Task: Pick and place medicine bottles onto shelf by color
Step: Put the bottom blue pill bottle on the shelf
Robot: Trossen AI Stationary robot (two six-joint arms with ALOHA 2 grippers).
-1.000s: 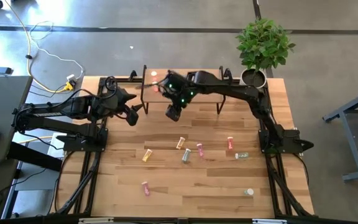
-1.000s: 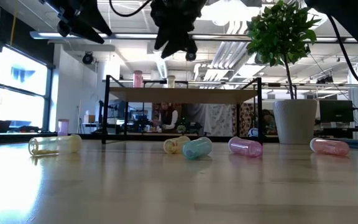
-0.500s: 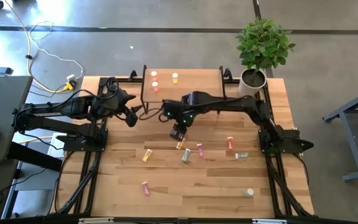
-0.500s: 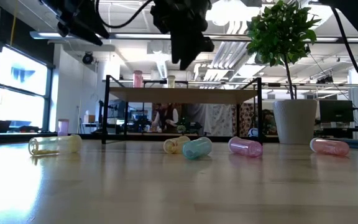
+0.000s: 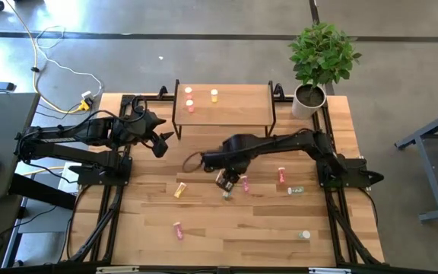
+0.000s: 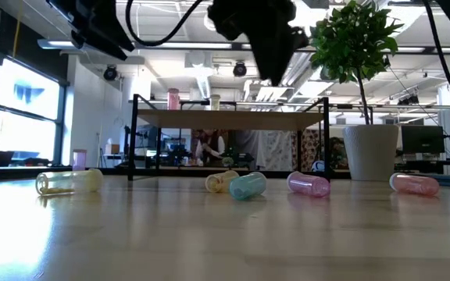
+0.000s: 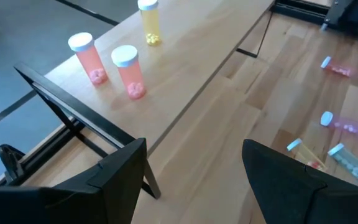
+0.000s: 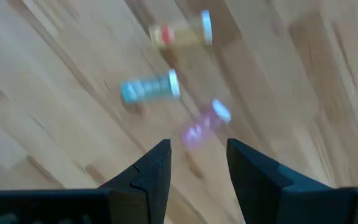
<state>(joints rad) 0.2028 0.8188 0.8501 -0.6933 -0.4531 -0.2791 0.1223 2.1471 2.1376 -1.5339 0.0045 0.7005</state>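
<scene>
Smooth wood table (image 5: 226, 228), seemingly translucent plastic bottles (image 6: 248, 186)

Shelf (image 5: 234, 106): light wood top, black legs, at table's far edge. On it, upright, white-capped: two red-orange bottles (image 7: 110, 68), one yellow (image 7: 149, 22). Lying scattered on table: yellow (image 5: 179, 189), pink (image 5: 178, 229), red-orange (image 5: 281, 176), pale green (image 5: 295, 189), others.
</scene>
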